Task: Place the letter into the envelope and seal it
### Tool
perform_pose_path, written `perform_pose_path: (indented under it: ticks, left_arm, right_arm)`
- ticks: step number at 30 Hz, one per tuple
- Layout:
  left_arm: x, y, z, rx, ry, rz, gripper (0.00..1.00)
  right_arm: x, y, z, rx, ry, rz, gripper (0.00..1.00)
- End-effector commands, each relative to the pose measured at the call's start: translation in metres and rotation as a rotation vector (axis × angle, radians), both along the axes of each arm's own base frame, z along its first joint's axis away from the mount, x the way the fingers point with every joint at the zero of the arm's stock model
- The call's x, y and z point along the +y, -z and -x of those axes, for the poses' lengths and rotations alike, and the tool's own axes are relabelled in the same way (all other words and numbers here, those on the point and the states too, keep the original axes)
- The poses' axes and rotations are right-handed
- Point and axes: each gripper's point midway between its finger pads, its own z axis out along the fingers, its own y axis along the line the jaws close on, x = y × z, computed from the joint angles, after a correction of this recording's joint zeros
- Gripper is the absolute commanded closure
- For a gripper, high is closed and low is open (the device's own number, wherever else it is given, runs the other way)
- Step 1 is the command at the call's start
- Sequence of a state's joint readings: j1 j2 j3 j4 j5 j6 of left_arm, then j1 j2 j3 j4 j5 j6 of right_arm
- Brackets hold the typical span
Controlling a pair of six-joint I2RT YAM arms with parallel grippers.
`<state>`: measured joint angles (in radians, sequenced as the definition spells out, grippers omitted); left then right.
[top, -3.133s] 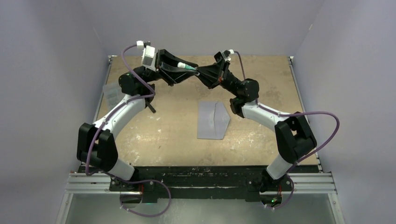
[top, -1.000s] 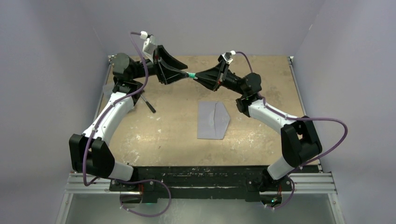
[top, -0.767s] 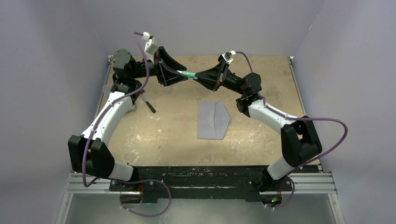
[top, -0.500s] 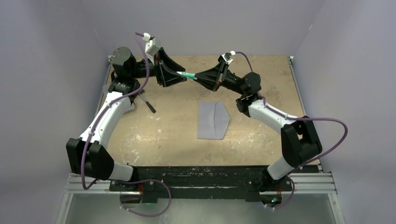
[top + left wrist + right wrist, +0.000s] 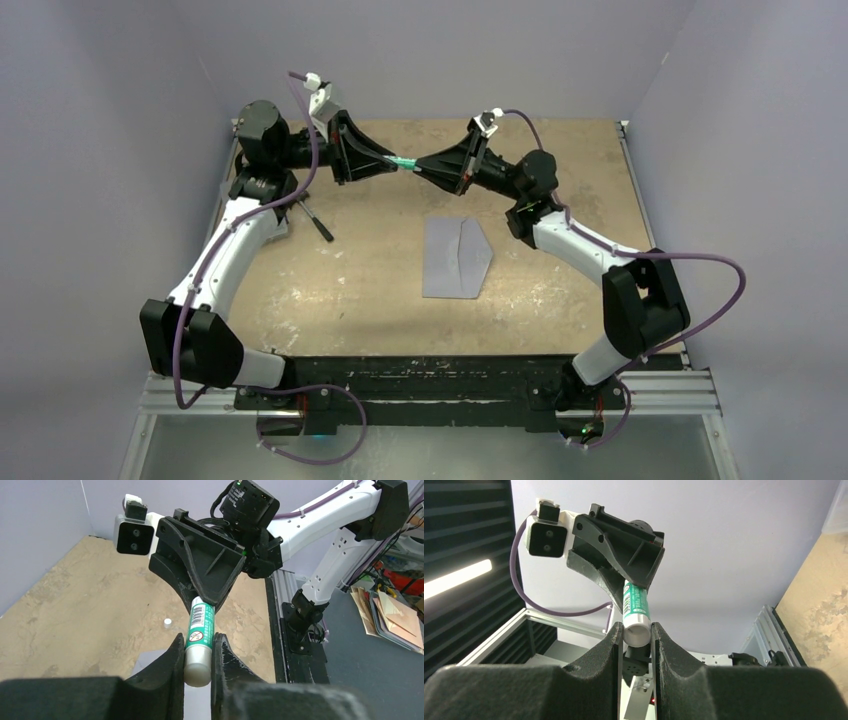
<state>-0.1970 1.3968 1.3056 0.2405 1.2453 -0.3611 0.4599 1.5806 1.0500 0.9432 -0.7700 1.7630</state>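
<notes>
Currently both hands are meeting in the air above the far middle of the counter, each gripping one end of a green-and-white glue stick.

Left hand: fingers are pressing against both sides of the tube's pale rounded end, with no gap showing on either side.

Right hand: fingers are pinching the opposite white end the same way, nearly closed around it.

The tube is spanning the gap between the two hands, clear of the counter, and its barcode label is facing the left wrist camera.

The envelope is lying flat near the centre of the counter, well apart from both hands, with its pointed flap facing the right edge. I cannot tell whether the flap is pressed down.

A thin dark stick is lying near the left edge. A small white cap-like piece is sitting on bare counter, apart from the envelope.
</notes>
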Motion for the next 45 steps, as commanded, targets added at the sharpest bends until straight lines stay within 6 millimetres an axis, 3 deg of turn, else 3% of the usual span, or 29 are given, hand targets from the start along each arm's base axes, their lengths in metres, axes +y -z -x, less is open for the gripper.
perform_pose_path:
  ticks: [1, 3, 7, 9, 16, 21, 24, 28, 41, 44, 45]
  left_arm:
    - [0.003, -0.019, 0.0, -0.064, -0.027, 0.019, 1.0]
    - [0.003, -0.021, -0.005, -0.054, -0.055, 0.04, 1.0]
    - [0.003, -0.03, -0.009, -0.043, -0.12, 0.117, 1.0]
    - [0.003, -0.03, -0.012, -0.037, -0.166, 0.157, 1.0]
    - [-0.012, -0.035, -0.008, -0.074, -0.213, 0.203, 1.0]
    - [-0.019, -0.035, -0.007, -0.099, -0.224, 0.199, 1.0]
    - [-0.02, -0.034, -0.008, -0.137, -0.25, 0.176, 1.0]
    - [-0.021, -0.031, -0.01, -0.162, -0.28, 0.15, 1.0]
    - [-0.029, -0.016, -0.015, -0.155, -0.312, 0.097, 1.0]
    - [-0.028, -0.015, -0.018, -0.15, -0.326, 0.088, 0.98]
    - [-0.027, -0.015, -0.019, -0.147, -0.336, 0.086, 0.9]
  right_arm:
    - [-0.007, -0.045, 0.01, -0.161, 0.024, -0.053, 0.86]
    - [-0.007, -0.05, 0.008, -0.185, 0.037, -0.061, 0.8]
    - [-0.007, -0.053, 0.002, -0.2, 0.08, -0.073, 0.46]
    - [-0.005, -0.053, 0.0, -0.199, 0.086, -0.077, 0.37]
    - [0.001, -0.059, -0.005, -0.207, 0.093, -0.099, 0.32]
    - [0.004, -0.058, -0.009, -0.206, 0.102, -0.096, 0.37]
    - [0.006, -0.061, -0.009, -0.229, 0.095, -0.096, 0.48]
    - [0.006, -0.068, -0.008, -0.253, 0.091, -0.107, 0.55]
    - [0.014, -0.068, -0.011, -0.304, 0.078, -0.042, 0.65]
    - [0.014, -0.065, -0.012, -0.3, 0.081, -0.035, 0.81]
    - [0.014, -0.064, -0.012, -0.294, 0.084, -0.032, 0.88]
